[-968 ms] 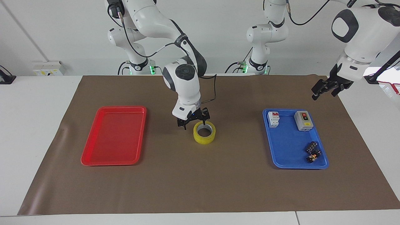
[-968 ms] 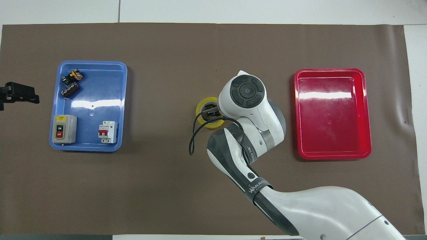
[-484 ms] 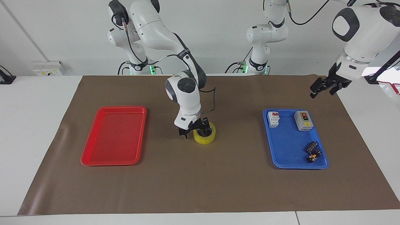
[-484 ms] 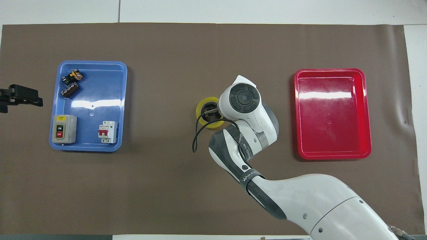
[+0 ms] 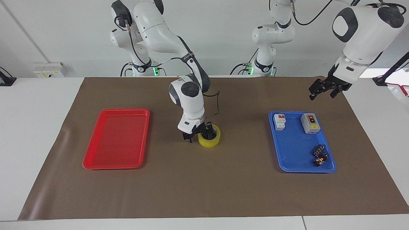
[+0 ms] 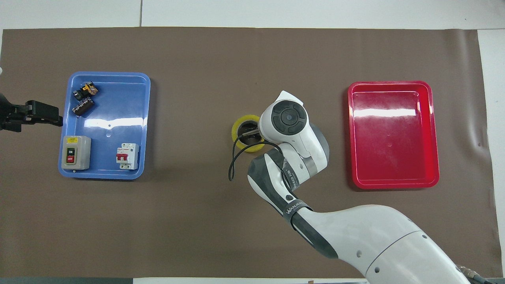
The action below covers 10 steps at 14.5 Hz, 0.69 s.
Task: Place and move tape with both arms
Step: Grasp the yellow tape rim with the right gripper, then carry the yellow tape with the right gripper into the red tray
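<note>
Since a second ago we see the right gripper [image 5: 199, 133] come down onto the wide roll of translucent yellow packing tape [image 5: 211, 141], which lies on the brown paper mat [image 5: 223, 191] between the red plastic tray [image 5: 96, 159] and the blue plastic tray [image 5: 281, 163]. One finger is now inside the core and one outside; the fingers are narrowing on the wall, so we judge the grasp is beginning. This arm bends steeply downward. The left gripper [image 5: 322, 89], fingers apart, hangs in the air near the blue tray, shifted a little toward it
</note>
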Each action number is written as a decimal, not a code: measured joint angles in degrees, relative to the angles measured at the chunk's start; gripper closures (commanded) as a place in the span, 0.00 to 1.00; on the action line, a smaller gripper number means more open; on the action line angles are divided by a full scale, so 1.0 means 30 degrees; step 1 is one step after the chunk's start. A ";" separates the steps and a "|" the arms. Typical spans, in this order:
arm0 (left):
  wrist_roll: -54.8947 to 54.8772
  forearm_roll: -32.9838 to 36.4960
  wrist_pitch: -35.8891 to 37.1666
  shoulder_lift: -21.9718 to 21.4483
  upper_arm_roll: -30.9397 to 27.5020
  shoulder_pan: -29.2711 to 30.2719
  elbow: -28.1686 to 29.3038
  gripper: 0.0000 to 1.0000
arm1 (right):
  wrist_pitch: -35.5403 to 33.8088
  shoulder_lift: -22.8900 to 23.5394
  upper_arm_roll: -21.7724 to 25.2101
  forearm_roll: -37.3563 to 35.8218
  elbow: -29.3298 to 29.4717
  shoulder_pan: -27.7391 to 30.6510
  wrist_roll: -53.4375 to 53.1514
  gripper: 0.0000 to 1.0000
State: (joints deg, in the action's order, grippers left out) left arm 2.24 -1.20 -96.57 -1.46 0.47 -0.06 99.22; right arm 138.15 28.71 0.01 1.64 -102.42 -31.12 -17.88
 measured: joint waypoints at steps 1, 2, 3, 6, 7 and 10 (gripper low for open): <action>-0.0006 0.0000 0.0117 -0.0004 0.0003 -0.0055 -0.0049 0.00 | -0.0040 -0.0013 0.0002 -0.0039 0.0021 -0.0004 0.0000 1.00; -0.0021 0.0000 0.0260 -0.0005 0.0003 -0.0079 -0.0152 0.00 | -0.0261 -0.0056 0.0005 -0.0115 0.0132 0.0000 0.0000 1.00; -0.0036 0.0000 0.0391 -0.0007 0.0002 -0.0081 -0.0278 0.00 | -0.0653 -0.0081 -0.0006 -0.0132 0.0372 -0.0014 0.0000 1.00; -0.0108 0.0000 0.0871 -0.0011 -0.0009 -0.0101 -0.0692 0.00 | -0.1826 -0.0093 -0.0037 -0.0149 0.1465 -0.0023 -0.0001 1.00; -0.0187 -0.0001 0.0972 -0.0018 -0.0011 -0.0157 -0.0727 0.00 | -0.1921 -0.0091 -0.0033 -0.0151 0.1625 -0.0017 -0.0001 1.00; -0.0411 -0.0001 0.1040 -0.0021 -0.0179 -0.0310 -0.0726 0.00 | -0.1946 -0.0046 -0.0033 -0.0157 0.1661 -0.0018 -0.0001 1.00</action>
State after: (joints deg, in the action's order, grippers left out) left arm 1.01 -1.21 -93.45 -1.53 -0.07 -0.99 97.04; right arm 132.31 28.57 -0.08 1.17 -97.43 -31.18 -17.89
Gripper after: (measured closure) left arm 0.000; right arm 0.784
